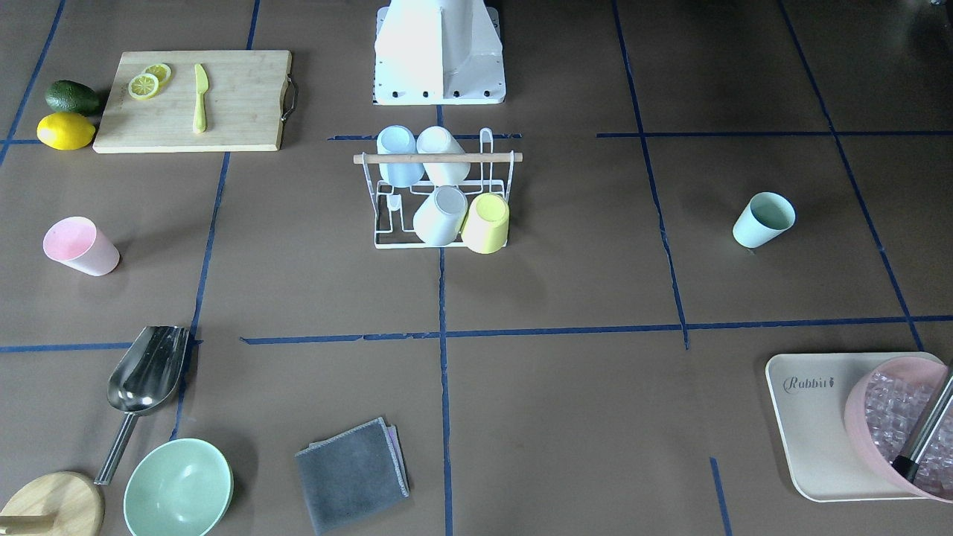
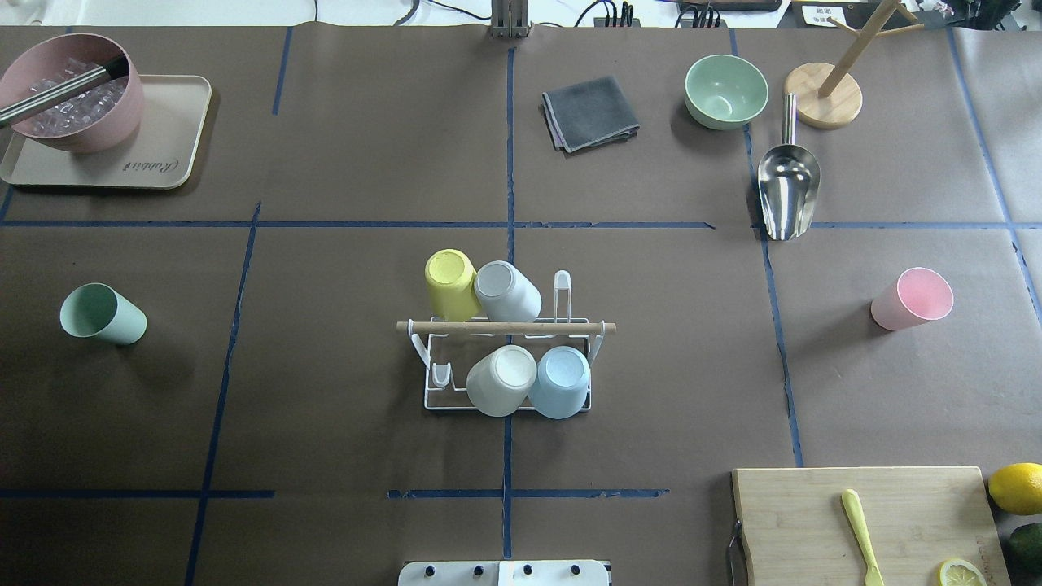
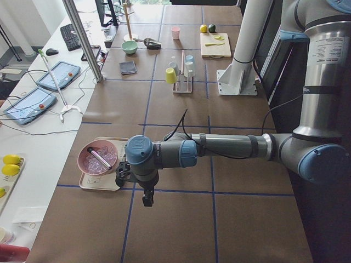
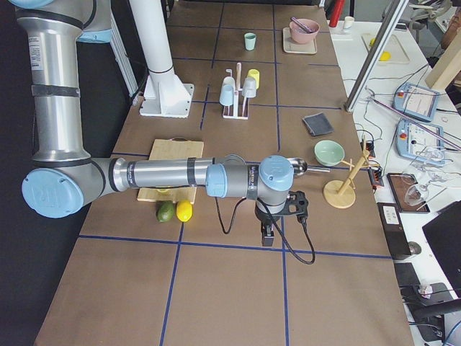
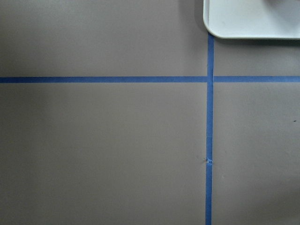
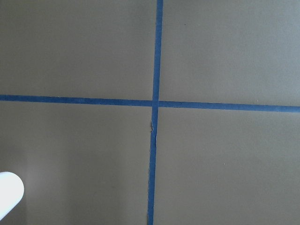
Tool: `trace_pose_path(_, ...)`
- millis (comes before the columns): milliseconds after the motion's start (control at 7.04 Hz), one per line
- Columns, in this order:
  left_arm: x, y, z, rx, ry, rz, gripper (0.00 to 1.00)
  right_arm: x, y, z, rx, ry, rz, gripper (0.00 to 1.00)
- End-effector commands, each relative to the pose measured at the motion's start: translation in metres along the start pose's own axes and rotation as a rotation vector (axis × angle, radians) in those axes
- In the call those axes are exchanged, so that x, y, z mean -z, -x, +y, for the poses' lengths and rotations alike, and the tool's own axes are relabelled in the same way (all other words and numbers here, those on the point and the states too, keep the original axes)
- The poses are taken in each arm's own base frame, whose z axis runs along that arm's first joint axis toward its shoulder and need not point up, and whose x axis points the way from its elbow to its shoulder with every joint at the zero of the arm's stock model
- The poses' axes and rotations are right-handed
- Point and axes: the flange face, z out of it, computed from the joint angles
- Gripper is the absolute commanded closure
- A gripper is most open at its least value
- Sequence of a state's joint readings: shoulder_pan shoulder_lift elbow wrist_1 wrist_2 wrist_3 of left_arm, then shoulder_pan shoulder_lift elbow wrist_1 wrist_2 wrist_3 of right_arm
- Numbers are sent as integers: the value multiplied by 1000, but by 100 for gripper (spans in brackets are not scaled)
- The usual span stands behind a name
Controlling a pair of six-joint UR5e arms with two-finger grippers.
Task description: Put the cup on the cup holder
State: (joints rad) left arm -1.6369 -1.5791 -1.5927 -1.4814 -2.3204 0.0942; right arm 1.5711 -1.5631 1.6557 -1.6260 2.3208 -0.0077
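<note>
1. The cup holder (image 2: pixel 505 327) stood at table centre with four cups on it and two prongs apparently free. The green cup (image 2: pixel 104 315) and the pink cup (image 2: pixel 910 299) stood mouth-up, well apart from it on opposite sides.
2. Advice: grip a loose cup by its wall, invert it, and lower it squarely over a free prong, clear of its neighbours.
3. The left gripper (image 3: pixel 147 198) and the right gripper (image 4: pixel 268 236) hung pointing down at opposite table ends, forearms level. Whether either pincer was open or closed could not be told.

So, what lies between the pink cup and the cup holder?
Only bare brown table, crossed by one blue tape line; the overhead view shows nothing else between the pink cup and the cup holder.
</note>
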Motion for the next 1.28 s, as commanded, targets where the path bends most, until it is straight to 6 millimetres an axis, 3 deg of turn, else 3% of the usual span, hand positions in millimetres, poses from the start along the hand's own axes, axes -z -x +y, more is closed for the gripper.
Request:
trace_pose_path(0, 6, -4, -1, -11, -16, -5, 0, 0, -1, 0, -2, 2, -2, 0)
trace_pose_path(284, 6, -6, -4, -15, -17, -4, 0, -4, -4, 3, -15, 14, -3, 0)
trace_pose_path(568, 25, -31, -37, -59, -44, -10, 0, -8, -8, 7, -23, 23, -2, 0)
trace_pose_path(852, 38, -71, -62, -134, -68, -5, 0, -10, -10, 11, -25, 29, -5, 0)
trace_pose_path(1136, 39, -135, -98, -230, -70, 2, 0, -18, -8, 13, -23, 45, -5, 0)
